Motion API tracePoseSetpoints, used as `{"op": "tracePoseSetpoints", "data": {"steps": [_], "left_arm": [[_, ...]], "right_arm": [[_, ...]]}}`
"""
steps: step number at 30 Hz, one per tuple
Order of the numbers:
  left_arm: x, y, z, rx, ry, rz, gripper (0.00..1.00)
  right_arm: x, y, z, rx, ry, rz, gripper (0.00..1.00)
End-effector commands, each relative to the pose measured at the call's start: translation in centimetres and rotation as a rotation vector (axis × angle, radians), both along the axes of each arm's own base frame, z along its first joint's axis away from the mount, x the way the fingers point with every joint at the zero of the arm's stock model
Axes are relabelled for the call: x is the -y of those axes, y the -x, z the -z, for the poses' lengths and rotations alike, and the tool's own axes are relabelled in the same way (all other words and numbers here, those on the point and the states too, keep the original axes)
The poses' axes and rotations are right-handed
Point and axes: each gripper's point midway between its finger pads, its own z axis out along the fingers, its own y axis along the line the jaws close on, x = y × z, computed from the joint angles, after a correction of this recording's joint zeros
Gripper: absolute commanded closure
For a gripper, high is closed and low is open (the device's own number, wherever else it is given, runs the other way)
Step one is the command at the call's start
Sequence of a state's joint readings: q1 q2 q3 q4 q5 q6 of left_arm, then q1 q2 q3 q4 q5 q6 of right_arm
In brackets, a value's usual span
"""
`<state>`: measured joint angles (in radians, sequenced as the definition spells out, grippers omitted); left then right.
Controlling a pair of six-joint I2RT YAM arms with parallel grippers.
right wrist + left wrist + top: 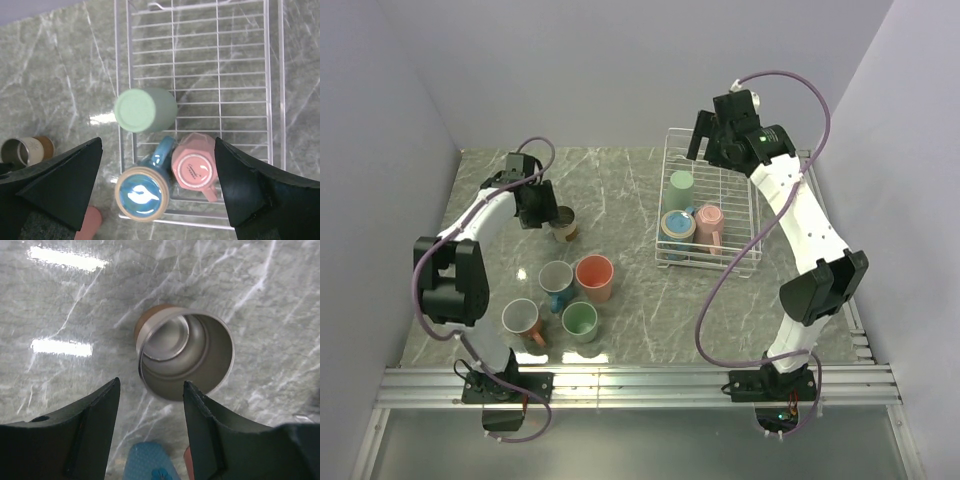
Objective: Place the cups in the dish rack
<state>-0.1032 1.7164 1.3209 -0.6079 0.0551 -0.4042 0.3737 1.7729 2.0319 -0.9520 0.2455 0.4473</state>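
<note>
A metallic cup (186,355) stands upright on the marble, left of the dish rack (745,205). My left gripper (151,385) hovers just above its near rim, open, with nothing between the fingers. The white wire dish rack (220,75) holds three upturned cups: green (145,110), blue (142,192) and pink (192,167). My right gripper (158,142) hangs high over them, open wide and empty. Four more cups stand upright near the table's front left: blue-grey (556,280), salmon (595,277), green (580,320) and grey (522,320).
The rack's far half (220,50) is bare wire. Grey walls close the table on the left, back and right. A metal rail (640,385) runs along the near edge by the arm bases.
</note>
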Motion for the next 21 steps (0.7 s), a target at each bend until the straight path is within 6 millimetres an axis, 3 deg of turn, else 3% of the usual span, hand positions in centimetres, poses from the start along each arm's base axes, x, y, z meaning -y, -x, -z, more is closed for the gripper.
{"op": "tracePoseSetpoints", "data": {"steps": [1,4,10,13,16,20,21], "left_arm": [[0.0,-2.1,-0.2,0.044,-0.005,0.017,0.43],[0.1,-3.0,0.7,0.025,-0.012,0.028,0.55],[0.7,-4.5,0.8,0.027,0.014,0.053,1.0],[0.9,-5.2,-0.9,0.05,0.037,0.047,1.0],[1.5,-6.3,-4.5,0.126,0.076,0.047,1.0],[4.3,-7.8,-10.8,0.284,0.244,0.1,1.0],[5.6,-7.5,-12.6,0.316,0.317,0.145,1.0]], "right_arm": [[1.0,0.9,-0.7,0.028,-0.002,0.009,0.0],[1.4,1.2,0.3,0.007,-0.018,0.015,0.0],[1.7,1.3,0.3,0.008,-0.055,0.013,0.0],[2.1,1.1,-0.4,0.017,-0.085,0.017,0.0],[1.7,1.2,-1.5,0.041,-0.137,-0.022,0.0],[-1.4,1.6,-4.0,0.092,-0.322,-0.193,0.0],[-2.2,1.8,-4.4,0.092,-0.373,-0.228,0.0]]}}
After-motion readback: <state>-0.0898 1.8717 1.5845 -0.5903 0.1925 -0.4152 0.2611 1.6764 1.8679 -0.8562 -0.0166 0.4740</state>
